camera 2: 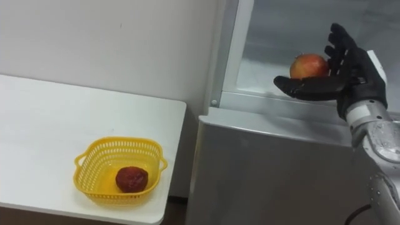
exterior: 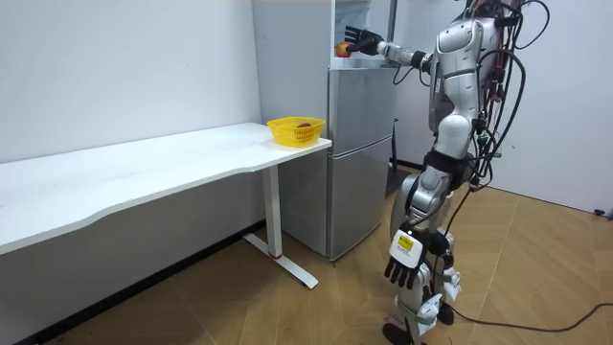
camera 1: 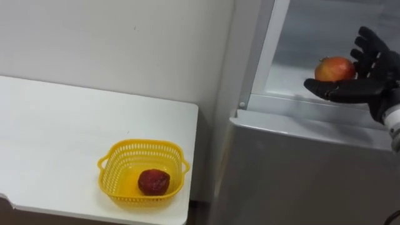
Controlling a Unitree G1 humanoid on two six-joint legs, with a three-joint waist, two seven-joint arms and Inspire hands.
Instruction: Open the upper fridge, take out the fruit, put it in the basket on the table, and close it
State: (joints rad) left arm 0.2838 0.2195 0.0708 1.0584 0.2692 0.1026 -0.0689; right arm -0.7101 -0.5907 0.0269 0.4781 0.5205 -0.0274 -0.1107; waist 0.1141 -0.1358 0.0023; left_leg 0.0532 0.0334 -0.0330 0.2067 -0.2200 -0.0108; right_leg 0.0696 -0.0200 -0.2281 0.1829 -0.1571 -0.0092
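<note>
Basket (camera 1: 112,178) on desk (camera 1: 62,137) beside open fridge (camera 1: 300,169); right hand (camera 1: 375,78), fingers (camera 1: 369,40) spread, flanks the apple (camera 1: 334,69); left hand (exterior: 407,261) hangs relaxed.

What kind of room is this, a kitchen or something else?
Likely a bare test room staged as a kitchen corner rather than a home: a silver fridge with its upper compartment open, a long white table carrying a yellow basket, plain walls and a wood floor.

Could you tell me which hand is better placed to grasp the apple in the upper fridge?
Right. The right hand is open inside the fridge, right beside the apple with its thumb below it. The left hand hangs low by the robot's leg.
</note>
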